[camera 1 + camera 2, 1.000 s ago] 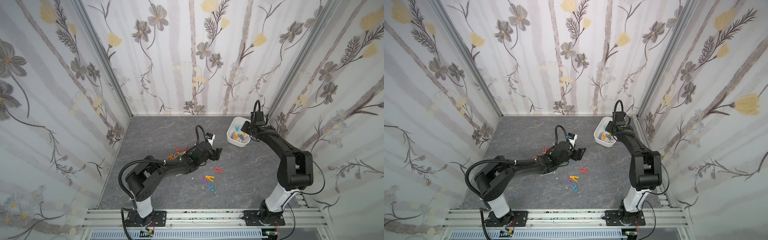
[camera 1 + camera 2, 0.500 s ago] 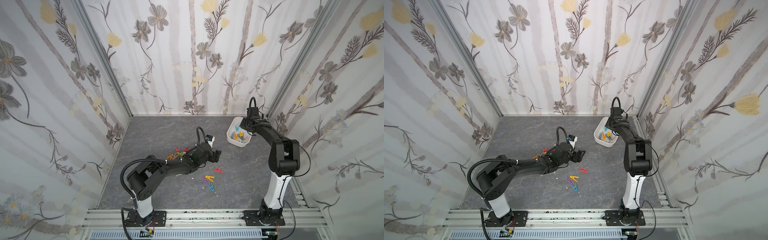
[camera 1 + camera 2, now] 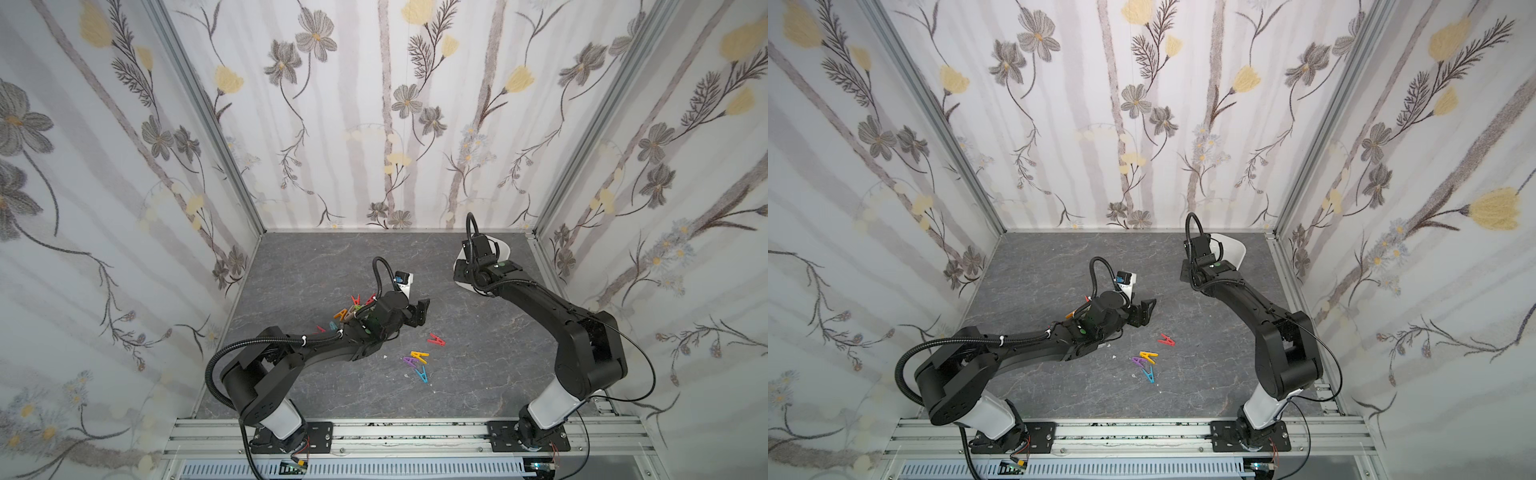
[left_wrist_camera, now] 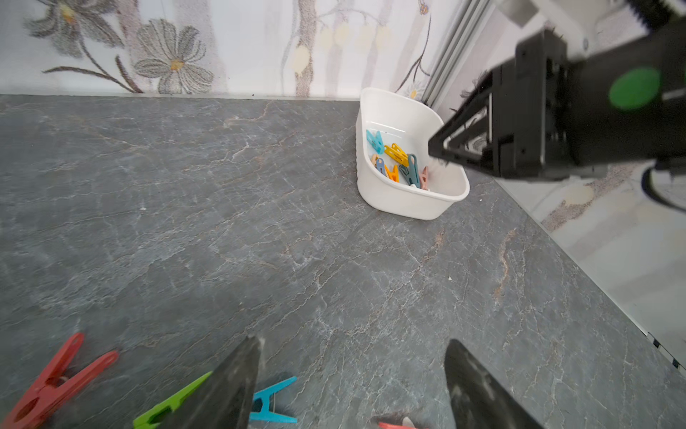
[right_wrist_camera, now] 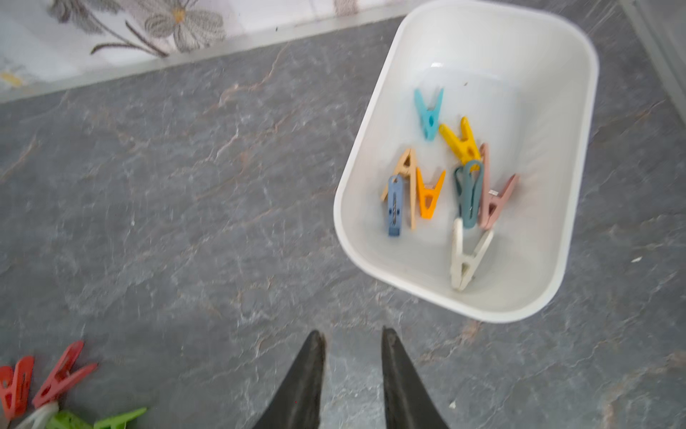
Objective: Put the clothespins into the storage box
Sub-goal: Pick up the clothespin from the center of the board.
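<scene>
Since the right gripper [image 5: 352,334] was clamped shut over the storage box [image 3: 503,250] a second ago and now stands narrowly parted just beside it, I judge that one peg has just been dropped in.

In both top views the right arm [image 3: 540,303] has drawn back from the box, which sits in the far right corner, half hidden behind the wrist. Four loose clothespins [image 3: 419,357] lie on the grey table [image 3: 332,270], and a heap [image 3: 353,307] of others lies beside the left arm [image 3: 324,353].

From the left wrist, the left gripper [image 4: 352,345] is spread wide and empty. A blue peg [image 4: 273,399] lies just beside one finger, as does a green peg [image 4: 170,405], with a red peg [image 4: 55,379] further off.

From the right wrist, the jaws hold nothing and eight pegs lie in the box. Many remain outside, so another fetch is due.
</scene>
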`<state>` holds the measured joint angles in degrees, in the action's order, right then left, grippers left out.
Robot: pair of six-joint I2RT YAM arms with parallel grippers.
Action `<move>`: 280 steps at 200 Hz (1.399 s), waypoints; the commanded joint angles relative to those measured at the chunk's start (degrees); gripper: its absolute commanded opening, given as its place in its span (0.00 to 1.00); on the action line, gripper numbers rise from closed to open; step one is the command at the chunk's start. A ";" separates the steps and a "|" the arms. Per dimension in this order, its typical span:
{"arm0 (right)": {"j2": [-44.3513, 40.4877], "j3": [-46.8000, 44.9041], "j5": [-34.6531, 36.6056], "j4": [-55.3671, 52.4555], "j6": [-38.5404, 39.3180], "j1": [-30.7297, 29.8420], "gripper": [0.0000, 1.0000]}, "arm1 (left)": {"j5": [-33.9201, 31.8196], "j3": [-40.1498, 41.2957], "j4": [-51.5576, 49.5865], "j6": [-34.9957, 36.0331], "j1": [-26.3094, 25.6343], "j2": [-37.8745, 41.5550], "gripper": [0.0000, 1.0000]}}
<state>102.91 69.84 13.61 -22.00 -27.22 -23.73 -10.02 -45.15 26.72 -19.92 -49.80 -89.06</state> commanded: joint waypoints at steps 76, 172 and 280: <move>-1.20 -14.34 -6.93 2.22 -7.15 -19.53 0.34 | -5.23 16.69 -5.14 -7.20 1.12 16.69 0.79; 5.65 -13.24 -2.13 -0.98 -0.48 -21.61 0.26 | -3.35 20.62 -6.75 -6.74 1.13 21.05 0.85; -1.27 -9.44 -2.16 -3.32 -1.27 -16.79 0.05 | -3.72 18.22 -3.18 -4.30 1.16 19.43 0.84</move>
<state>104.57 58.94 10.96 -25.89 -27.99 -43.59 -12.91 -25.87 19.73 -25.43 -48.75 -69.08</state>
